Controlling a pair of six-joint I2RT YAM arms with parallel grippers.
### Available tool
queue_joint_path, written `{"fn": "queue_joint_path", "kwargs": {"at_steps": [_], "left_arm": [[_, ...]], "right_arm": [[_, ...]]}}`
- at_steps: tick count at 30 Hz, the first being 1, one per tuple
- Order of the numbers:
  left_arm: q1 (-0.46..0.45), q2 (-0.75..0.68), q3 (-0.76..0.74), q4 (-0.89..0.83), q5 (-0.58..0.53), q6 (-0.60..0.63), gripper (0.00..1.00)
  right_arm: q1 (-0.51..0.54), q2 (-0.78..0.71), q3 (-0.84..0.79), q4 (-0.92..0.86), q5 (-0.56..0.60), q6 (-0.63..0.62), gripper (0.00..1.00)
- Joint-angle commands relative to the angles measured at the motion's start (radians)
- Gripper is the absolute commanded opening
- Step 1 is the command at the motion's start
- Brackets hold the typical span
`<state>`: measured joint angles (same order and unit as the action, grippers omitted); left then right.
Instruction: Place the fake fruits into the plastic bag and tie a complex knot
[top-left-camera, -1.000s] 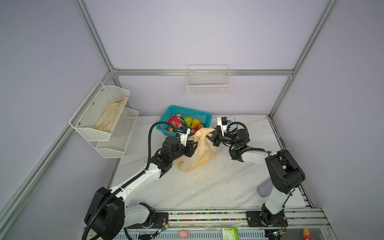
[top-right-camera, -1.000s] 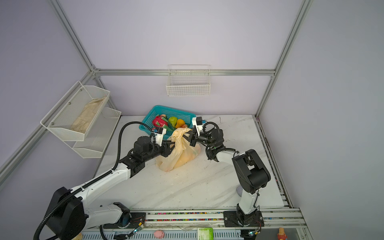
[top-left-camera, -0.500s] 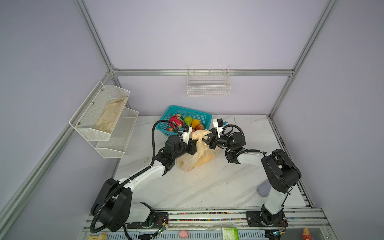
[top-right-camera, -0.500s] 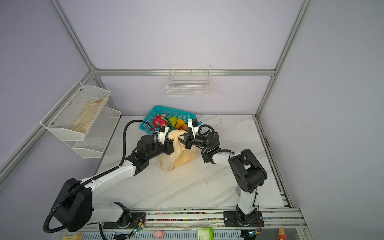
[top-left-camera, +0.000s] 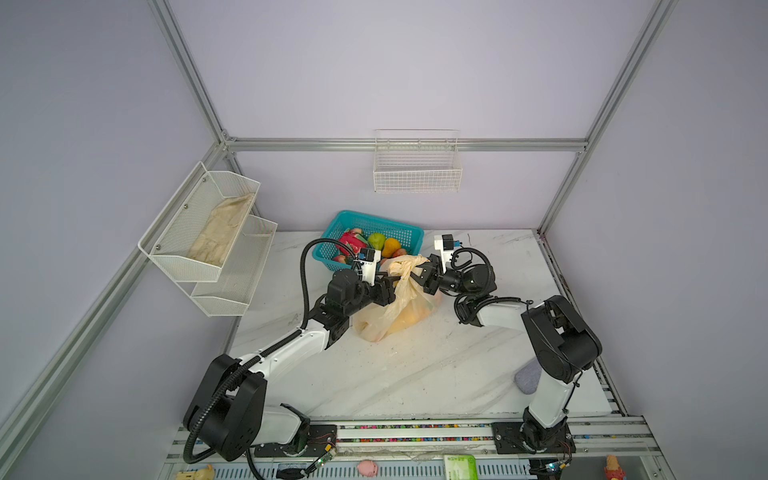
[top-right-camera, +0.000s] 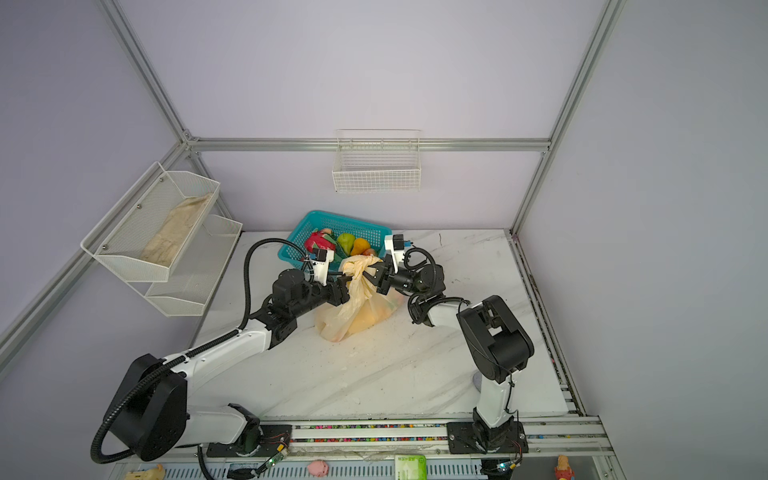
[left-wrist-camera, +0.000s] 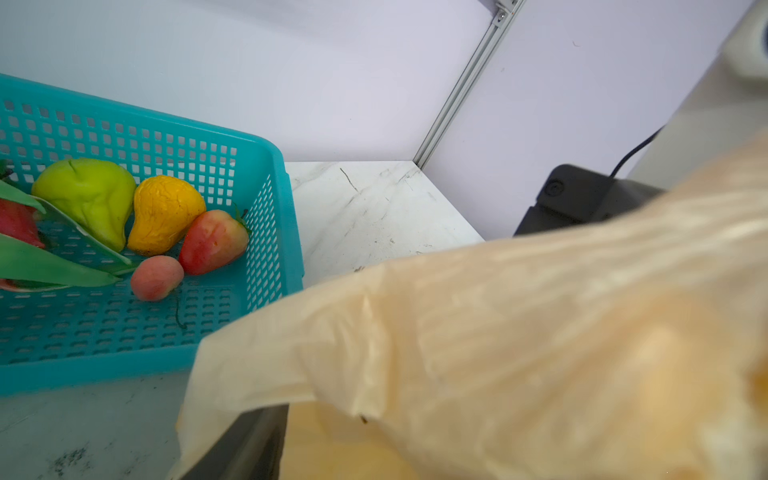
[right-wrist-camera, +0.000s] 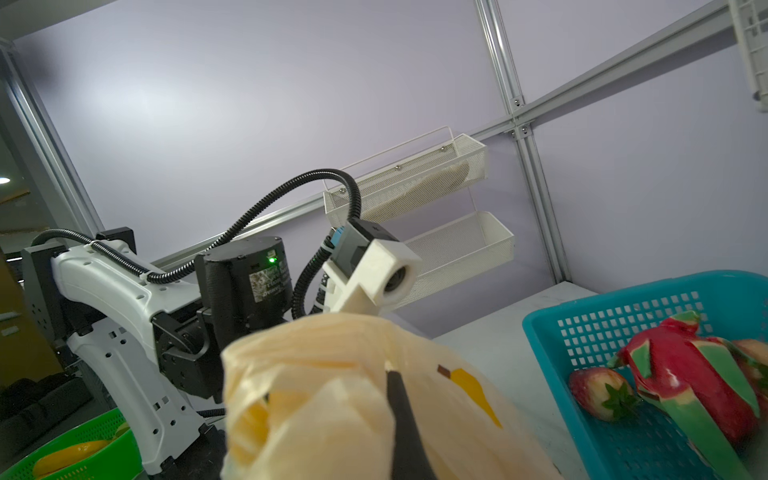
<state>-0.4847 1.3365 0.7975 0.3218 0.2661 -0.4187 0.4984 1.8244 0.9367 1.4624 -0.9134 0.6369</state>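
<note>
Centre frame, the thin, translucent peach-cream plastic bag (top-left-camera: 395, 309) sits on the white marble tabletop (top-left-camera: 415, 374), just below the teal mesh basket (top-left-camera: 371, 217) holding glossy fake fruits (top-left-camera: 376, 241). The gathered neck may unwind should the film slip off the left gripper (top-left-camera: 390, 287), whose fingers are partly open. Both arms reach low and inward to meet there; the right gripper (top-left-camera: 419, 276) clamps the bag's handle tight.

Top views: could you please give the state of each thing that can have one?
plastic bag: bulging, top gathered upward.
fake fruits: several lying in teal basket.
right gripper: jaws shut on the bag's top.
left gripper: beside the bag; jaws partly open.
wall rack: upper tier holds beige cloth.
</note>
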Motion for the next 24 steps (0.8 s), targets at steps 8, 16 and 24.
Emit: {"fn": "queue_joint_path", "kwargs": {"at_steps": [8, 16, 24], "left_arm": [[0.036, -0.232, -0.008, -0.136, -0.023, -0.016, 0.59], [0.039, -0.169, 0.12, -0.103, 0.18, -0.133, 0.39], [0.038, -0.099, 0.177, -0.045, 0.22, -0.194, 0.35]], "right_arm": [[-0.034, -0.075, -0.011, -0.097, -0.062, -0.177, 0.0], [-0.034, -0.107, -0.01, -0.158, -0.056, -0.223, 0.0], [-0.032, -0.119, -0.014, -0.185, -0.054, -0.238, 0.0]]}}
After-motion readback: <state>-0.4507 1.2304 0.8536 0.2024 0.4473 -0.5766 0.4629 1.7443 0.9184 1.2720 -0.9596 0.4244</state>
